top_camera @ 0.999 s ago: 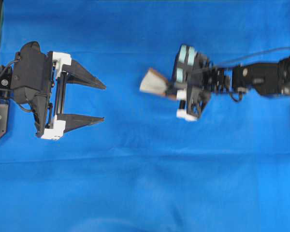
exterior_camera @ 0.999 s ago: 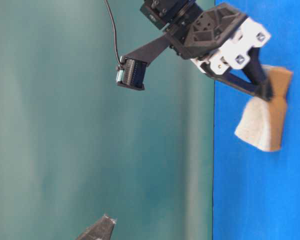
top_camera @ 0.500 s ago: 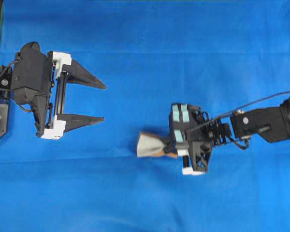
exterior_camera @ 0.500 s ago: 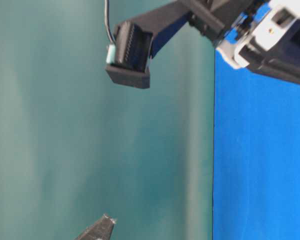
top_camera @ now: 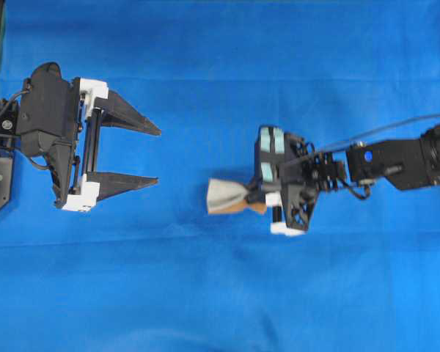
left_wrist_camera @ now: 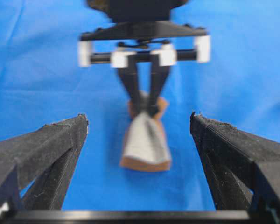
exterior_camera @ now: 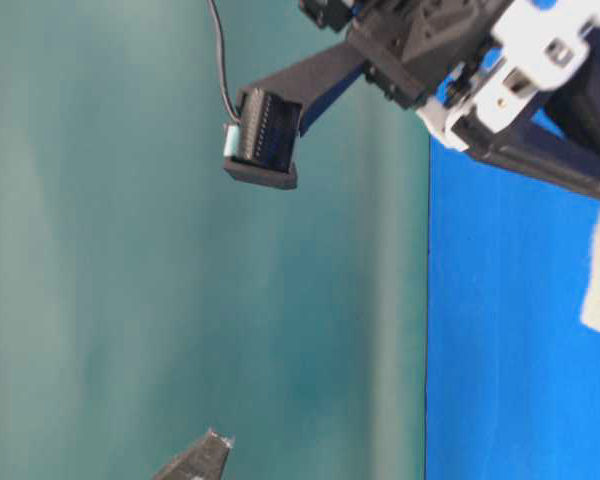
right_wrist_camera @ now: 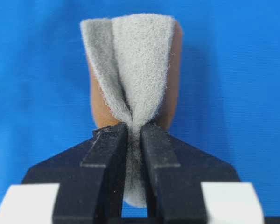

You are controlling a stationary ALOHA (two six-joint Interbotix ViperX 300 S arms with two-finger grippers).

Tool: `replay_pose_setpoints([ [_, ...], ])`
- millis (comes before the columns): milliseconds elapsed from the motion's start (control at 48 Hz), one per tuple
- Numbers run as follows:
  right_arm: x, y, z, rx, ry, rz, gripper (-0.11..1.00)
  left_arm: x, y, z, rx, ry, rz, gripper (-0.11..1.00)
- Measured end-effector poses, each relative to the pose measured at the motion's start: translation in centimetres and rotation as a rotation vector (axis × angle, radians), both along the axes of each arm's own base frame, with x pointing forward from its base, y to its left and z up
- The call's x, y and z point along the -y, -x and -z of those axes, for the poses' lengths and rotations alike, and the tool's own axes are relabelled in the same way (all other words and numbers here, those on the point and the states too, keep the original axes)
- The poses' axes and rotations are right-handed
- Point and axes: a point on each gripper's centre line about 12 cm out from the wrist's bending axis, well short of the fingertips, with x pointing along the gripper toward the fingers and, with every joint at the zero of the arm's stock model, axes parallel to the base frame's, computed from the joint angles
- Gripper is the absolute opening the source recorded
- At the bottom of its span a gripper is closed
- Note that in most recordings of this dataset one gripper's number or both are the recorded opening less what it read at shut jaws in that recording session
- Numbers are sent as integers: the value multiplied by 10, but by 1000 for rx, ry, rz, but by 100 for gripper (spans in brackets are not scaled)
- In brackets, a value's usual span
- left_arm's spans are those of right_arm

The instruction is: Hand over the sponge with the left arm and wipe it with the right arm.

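Right hand point(top_camera: 258, 196) clamped on grey-white, tan-backed sponge point(top_camera: 226, 197).
Plain black left hand point(top_camera: 157, 155) apart, holding nothing, well clear over blue bench point(top_camera: 220, 293).

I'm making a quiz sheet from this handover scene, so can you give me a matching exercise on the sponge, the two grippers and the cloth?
Things:
1. left gripper
2. right gripper
3. sponge
4. blue cloth

States:
A. pinched and creased in the middle
B. covers the table
C. fingers wide apart, holding nothing
D. shut on the sponge

Pairs: 1-C, 2-D, 3-A, 4-B
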Motion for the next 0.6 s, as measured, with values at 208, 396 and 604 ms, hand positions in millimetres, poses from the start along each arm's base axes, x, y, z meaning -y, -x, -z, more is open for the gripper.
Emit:
replay_pose_setpoints([
  [208, 43, 7, 6, -15, 20, 87, 14, 1, 0, 0, 0, 1, 3, 90],
  [396, 68, 11, 6, -17, 39, 129, 14, 1, 0, 0, 0, 1, 4, 90],
  [604, 69, 12, 6, -13, 44, 125, 14, 1, 0, 0, 0, 0, 5, 90],
])
